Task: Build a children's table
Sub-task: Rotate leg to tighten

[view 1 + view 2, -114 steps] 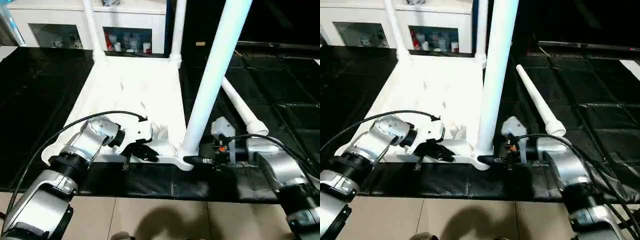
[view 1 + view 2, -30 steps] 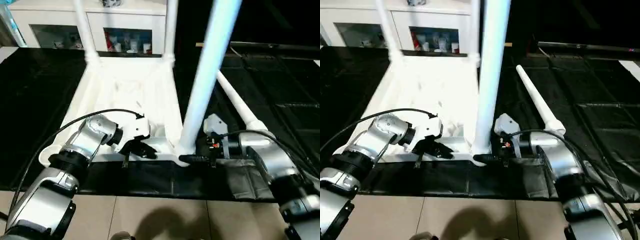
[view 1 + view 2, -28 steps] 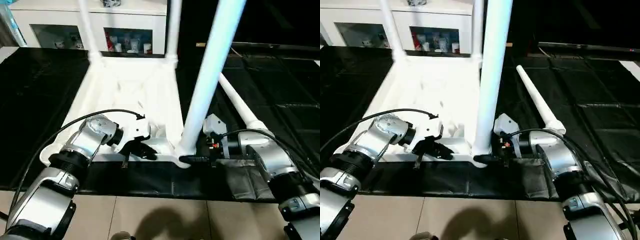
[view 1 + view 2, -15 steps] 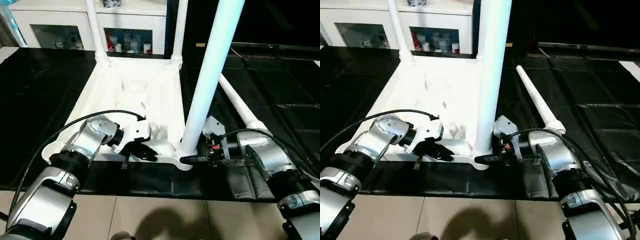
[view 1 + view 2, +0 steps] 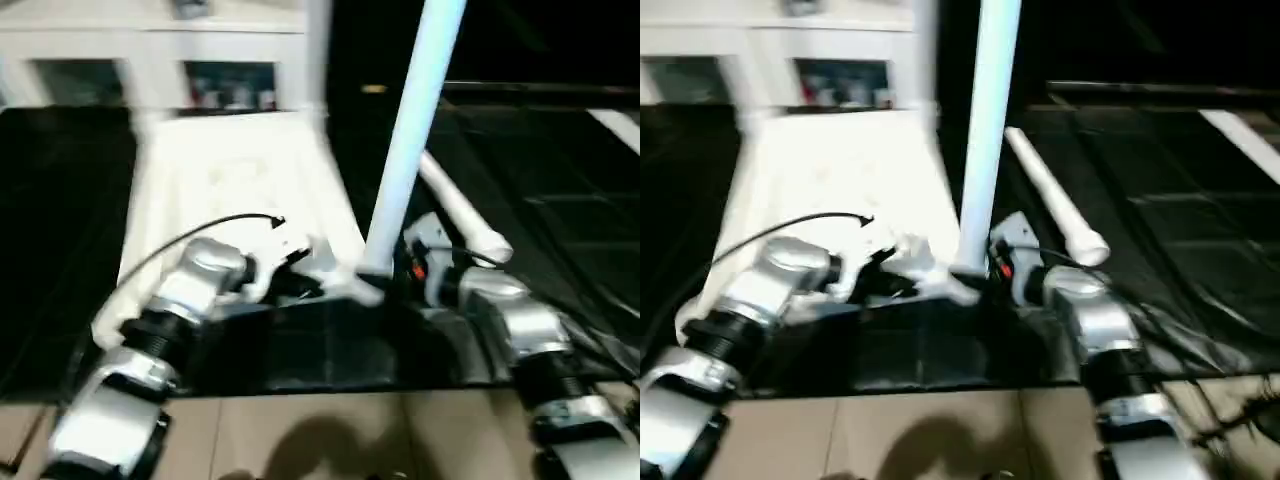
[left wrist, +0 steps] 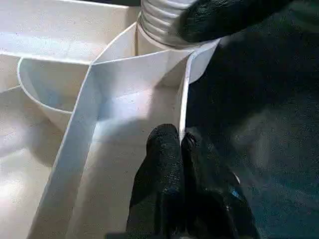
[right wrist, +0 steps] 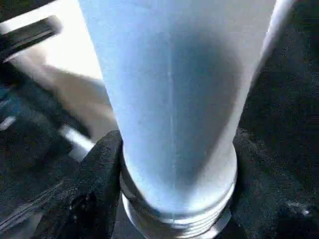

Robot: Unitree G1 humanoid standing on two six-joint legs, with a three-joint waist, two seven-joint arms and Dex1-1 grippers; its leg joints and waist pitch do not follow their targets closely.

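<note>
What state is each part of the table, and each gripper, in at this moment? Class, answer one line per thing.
Table top: upside down on the black mat, ribbed side up.
Near right leg: upright in its corner socket.
Loose leg: lying on the mat, unfitted.
Left gripper: shut on the top's rim.
Right gripper: clamped around the upright leg's base.

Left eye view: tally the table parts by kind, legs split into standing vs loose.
table top: 1
standing legs: 3 (near leg; two far legs, blurred)
loose leg lying on the black mat: 1
Total: 5 parts, 4 of them legs.
</note>
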